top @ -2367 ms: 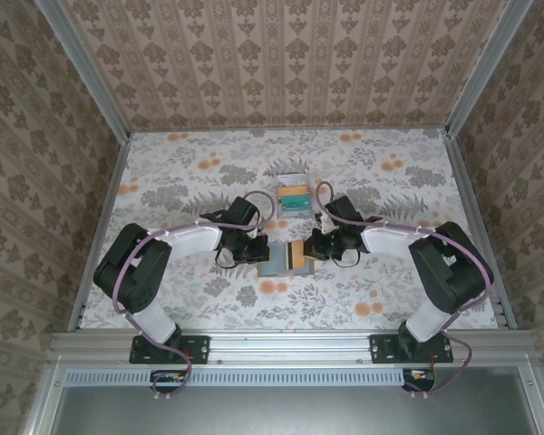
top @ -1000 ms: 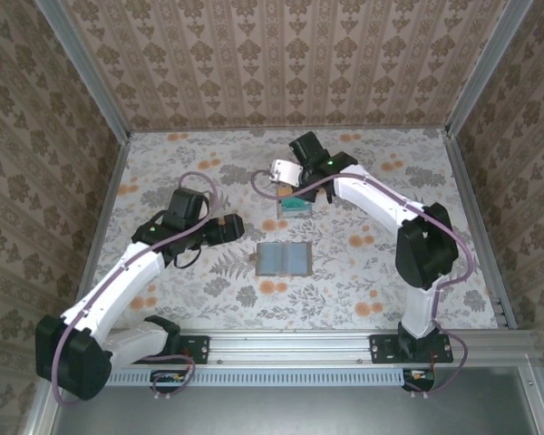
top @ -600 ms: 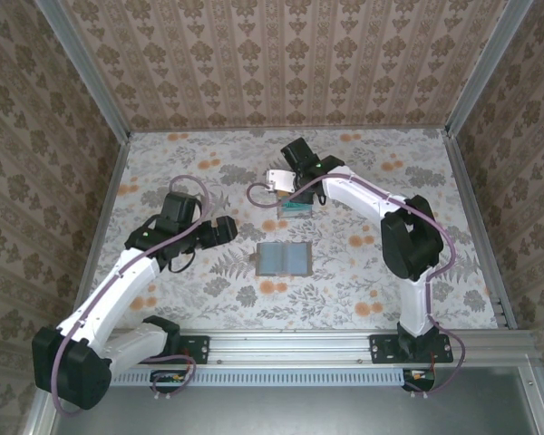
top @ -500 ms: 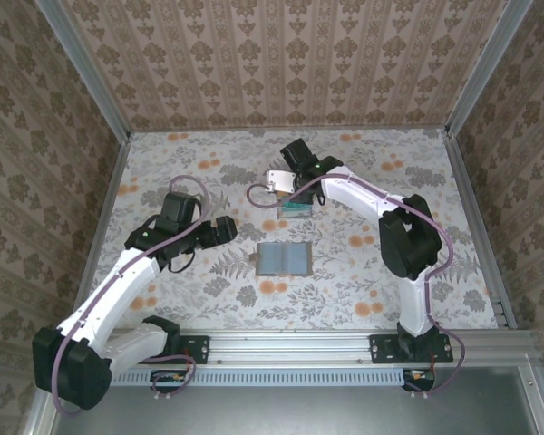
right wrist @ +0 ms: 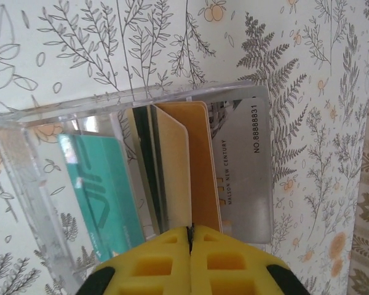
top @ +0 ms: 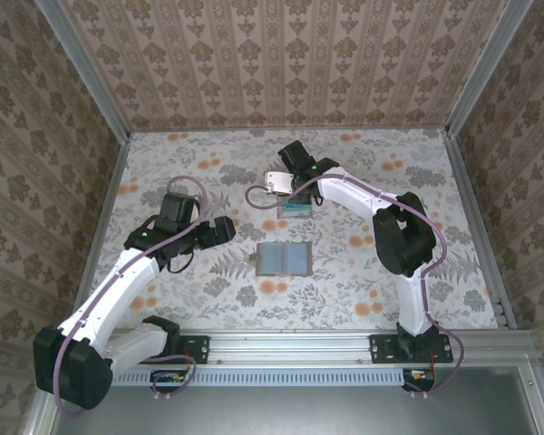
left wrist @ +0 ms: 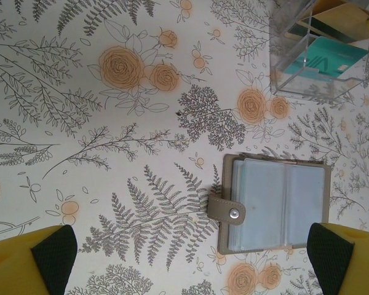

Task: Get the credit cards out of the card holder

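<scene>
Top external view, middle of the floral-print desk [top: 163, 172]: small flat olive-grey two-panel card holder [top: 284, 260] lying open, pale blue-grey lining up, long edges parallel to the desk's near rail. Bare desk on the near, left and right sides of the card holder, with the wallpapered side walls [top: 36, 136] well apart from it. Just beyond the far edge of the card holder, with a strip of desk between: small clear plastic box [top: 296, 207]. Right arm [top: 354, 192] reaching in from the right of the card holder and bent over that box. Left fingers [top: 225, 227] off to the left of the card holder, above the desk, spread wide with nothing between them.

Left wrist view: olive rim framing the lining of the card holder [left wrist: 277, 206], snap tab [left wrist: 227, 212] jutting past one edge, box [left wrist: 289, 80] apart from the opposite corner, left fingers [left wrist: 24, 264] at both lower corners.

Right wrist view, inside the box [right wrist: 24, 178] beyond the card holder: thin plastic teal card [right wrist: 101, 196], pale orange-tan card [right wrist: 172, 178], deeper orange card [right wrist: 203, 178] and silver-grey numbered card [right wrist: 246, 172], all on edge. Right fingers [right wrist: 154, 261] pressed together, pinching the near edge of the orange-tan card.
</scene>
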`<state>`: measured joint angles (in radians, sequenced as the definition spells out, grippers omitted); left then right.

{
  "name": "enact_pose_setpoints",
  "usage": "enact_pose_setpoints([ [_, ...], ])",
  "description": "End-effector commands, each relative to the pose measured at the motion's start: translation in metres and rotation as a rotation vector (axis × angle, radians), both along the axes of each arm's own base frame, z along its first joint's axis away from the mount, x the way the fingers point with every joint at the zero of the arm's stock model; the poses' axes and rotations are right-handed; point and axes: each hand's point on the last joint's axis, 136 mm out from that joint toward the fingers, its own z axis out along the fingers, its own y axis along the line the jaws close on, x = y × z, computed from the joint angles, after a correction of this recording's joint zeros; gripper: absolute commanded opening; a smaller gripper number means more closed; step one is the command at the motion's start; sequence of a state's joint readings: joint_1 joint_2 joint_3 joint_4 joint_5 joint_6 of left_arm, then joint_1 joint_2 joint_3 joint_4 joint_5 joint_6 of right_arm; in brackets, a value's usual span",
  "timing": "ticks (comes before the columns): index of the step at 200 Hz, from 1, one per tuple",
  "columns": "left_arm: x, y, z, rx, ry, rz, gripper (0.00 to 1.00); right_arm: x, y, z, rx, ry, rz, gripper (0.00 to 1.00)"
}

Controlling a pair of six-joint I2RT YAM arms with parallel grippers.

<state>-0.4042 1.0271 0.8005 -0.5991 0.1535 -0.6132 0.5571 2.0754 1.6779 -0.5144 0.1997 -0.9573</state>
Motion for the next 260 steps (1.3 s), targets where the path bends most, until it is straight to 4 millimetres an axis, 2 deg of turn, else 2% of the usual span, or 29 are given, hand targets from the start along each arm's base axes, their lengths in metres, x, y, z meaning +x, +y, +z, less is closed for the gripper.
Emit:
enact_pose_setpoints([
  [1,-0.004,0.002,-0.002,-0.010,0.016,0.007,1.00,0.019,-0.001,0.008,0.009,-0.063,-0.047,0.31],
  [41,-0.004,0.000,-0.004,-0.020,0.018,0.004,1.00,0.033,-0.005,0.028,0.043,-0.138,-0.115,0.33],
  [88,-0.001,-0.009,-0.004,-0.055,0.021,-0.022,1.00,0.032,-0.013,0.058,0.168,-0.158,-0.238,0.35],
  [119,0.002,-0.018,-0.003,-0.085,0.021,-0.042,1.00,0.009,-0.009,0.073,0.296,-0.113,-0.294,0.35],
  [136,0.003,-0.023,-0.006,-0.102,0.030,-0.043,0.96,-0.007,-0.009,0.086,0.409,-0.082,-0.361,0.35],
  [165,0.004,-0.040,-0.013,-0.139,0.058,-0.056,0.91,-0.040,-0.014,0.095,0.604,0.015,-0.543,0.35],
  [168,-0.001,-0.047,-0.014,-0.139,0.062,-0.082,0.90,-0.044,-0.014,0.096,0.620,0.028,-0.558,0.35],
  [205,-0.007,-0.080,-0.023,-0.139,0.094,-0.145,0.85,-0.092,-0.026,0.075,0.745,0.197,-0.792,0.34],
  [227,-0.012,-0.095,-0.033,-0.135,0.128,-0.182,0.79,-0.129,-0.036,0.049,0.753,0.336,-0.942,0.33],
  [260,-0.020,-0.114,-0.051,-0.142,0.194,-0.223,0.71,-0.175,-0.034,0.005,0.805,0.532,-1.111,0.31],
])
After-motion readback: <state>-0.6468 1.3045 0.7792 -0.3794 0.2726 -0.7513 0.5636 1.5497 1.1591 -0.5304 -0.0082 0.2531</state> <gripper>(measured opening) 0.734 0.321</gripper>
